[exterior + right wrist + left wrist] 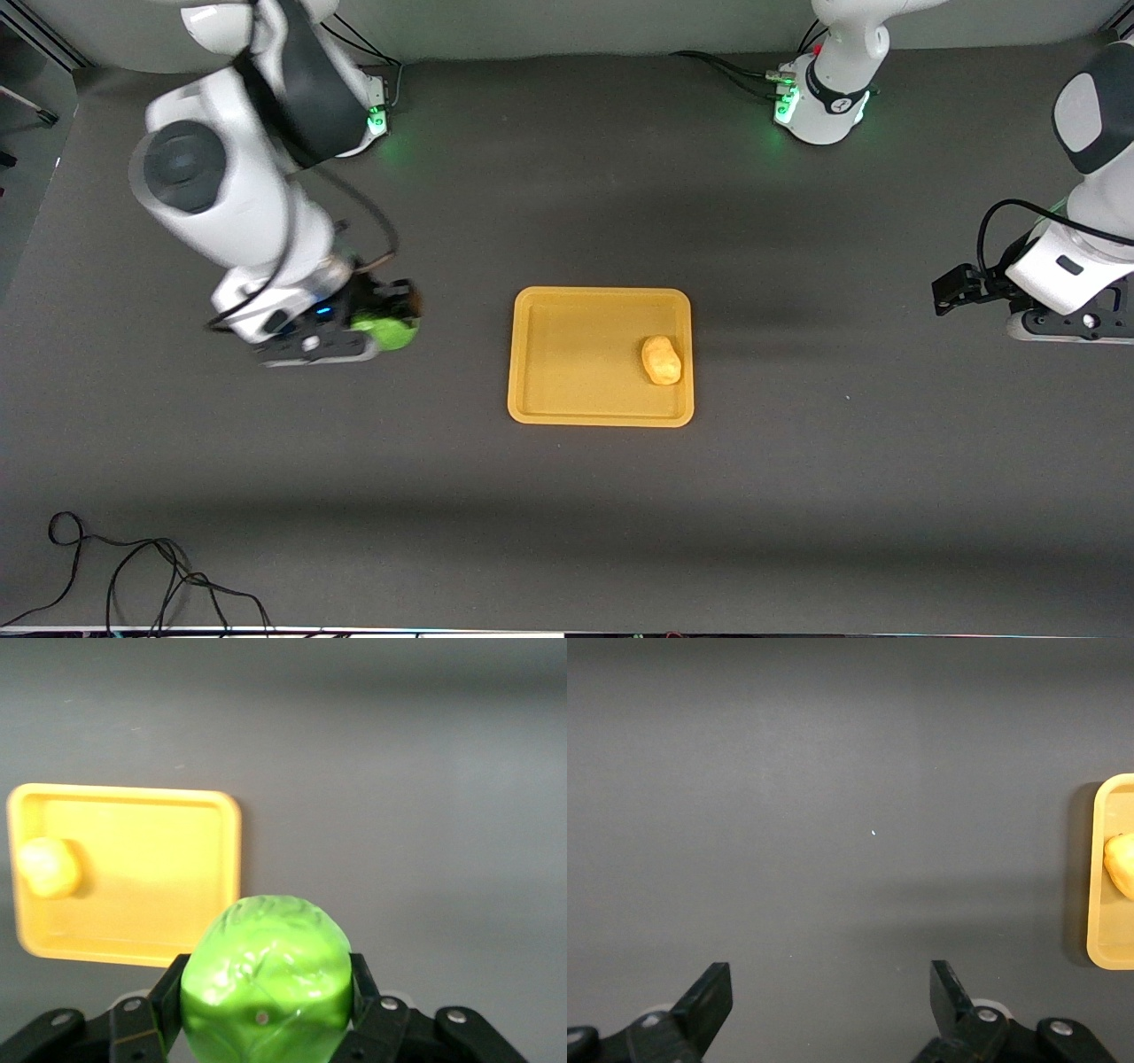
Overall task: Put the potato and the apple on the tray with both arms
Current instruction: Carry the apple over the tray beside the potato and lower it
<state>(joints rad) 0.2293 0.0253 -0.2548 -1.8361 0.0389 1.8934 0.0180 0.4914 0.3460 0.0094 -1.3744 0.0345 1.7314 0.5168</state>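
Observation:
The yellow-orange tray (567, 306) lies mid-table. The potato (661, 359) rests in it near the rim toward the left arm's end; it also shows in the right wrist view (49, 866) and at the edge of the left wrist view (1121, 864). My right gripper (390, 328) is shut on the green apple (384, 330), held over the bare table beside the tray toward the right arm's end. In the right wrist view the apple (266, 979) fills the gap between the fingers. My left gripper (831, 1001) is open and empty, waiting over the table toward the left arm's end (952, 291).
The table (797, 496) is dark grey. A black cable (133, 576) lies coiled at the corner nearest the front camera, at the right arm's end. The arm bases stand along the table's edge farthest from that camera.

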